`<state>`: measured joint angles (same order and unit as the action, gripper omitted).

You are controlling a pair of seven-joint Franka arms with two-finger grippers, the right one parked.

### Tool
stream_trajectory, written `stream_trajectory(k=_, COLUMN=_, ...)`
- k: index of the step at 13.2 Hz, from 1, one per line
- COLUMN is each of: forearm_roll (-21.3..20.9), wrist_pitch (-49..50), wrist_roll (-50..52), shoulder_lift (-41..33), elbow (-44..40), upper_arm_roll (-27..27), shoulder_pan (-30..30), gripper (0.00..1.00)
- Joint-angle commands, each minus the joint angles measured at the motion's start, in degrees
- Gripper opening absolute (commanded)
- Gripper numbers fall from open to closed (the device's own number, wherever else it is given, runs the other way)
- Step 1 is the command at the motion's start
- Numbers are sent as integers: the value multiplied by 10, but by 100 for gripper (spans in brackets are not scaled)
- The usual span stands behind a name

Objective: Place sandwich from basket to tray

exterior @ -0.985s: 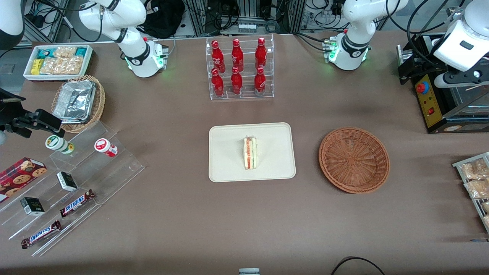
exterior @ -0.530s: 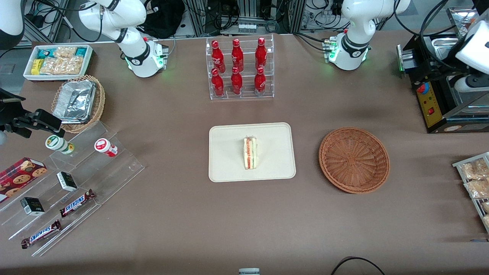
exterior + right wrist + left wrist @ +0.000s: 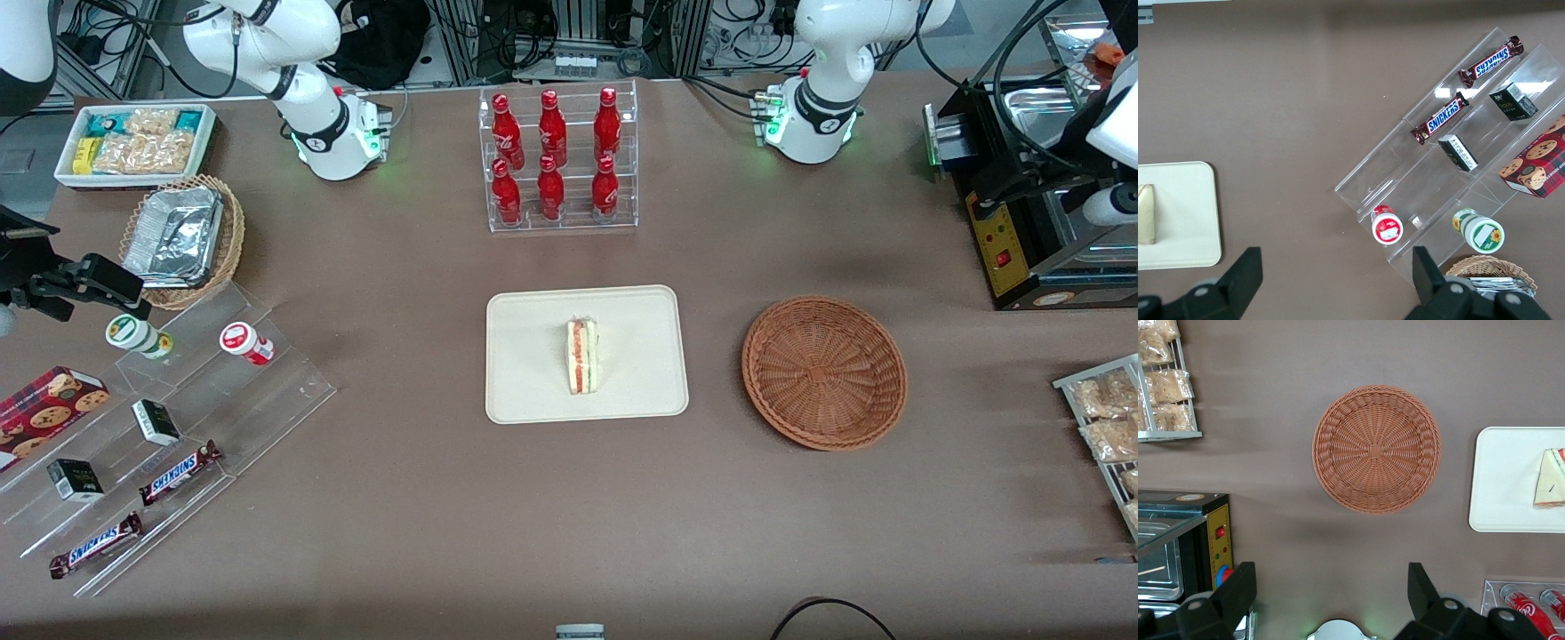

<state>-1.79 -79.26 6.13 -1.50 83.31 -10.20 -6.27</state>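
Since earlier frame my left arm pulled farther toward its end of bench. Gripper high above bench, fingers spread wide, empty. Sandwich on tray, long axis toward camera; basket empty, nearer gripper.

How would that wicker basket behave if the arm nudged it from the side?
The basket is empty, so it is probably light and would slide on the cloth. Wide and shallow, it looks unlikely to tip. Its woven rim may flex slightly. The gripper, open, hangs high above it, toward the oven.
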Motion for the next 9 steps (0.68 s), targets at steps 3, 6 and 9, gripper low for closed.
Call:
stream_trajectory(k=3, forearm_roll=-8, wrist_pitch=13, wrist_roll=-1, shoulder_lift=28, elbow=-44, upper_arm_roll=8, shoulder_pan=11, gripper=100)
stream_trajectory(k=6, forearm_roll=-12, wrist_pitch=13, wrist_roll=-2, shoulder_lift=28, elbow=-40, upper_arm_roll=15, shoulder_pan=10, gripper=100)
stream_trajectory(k=9, forearm_roll=-11, wrist_pitch=13, wrist_roll=-7, shoulder_lift=26, elbow=-39, upper_arm_roll=18, shoulder_pan=10, gripper=100)
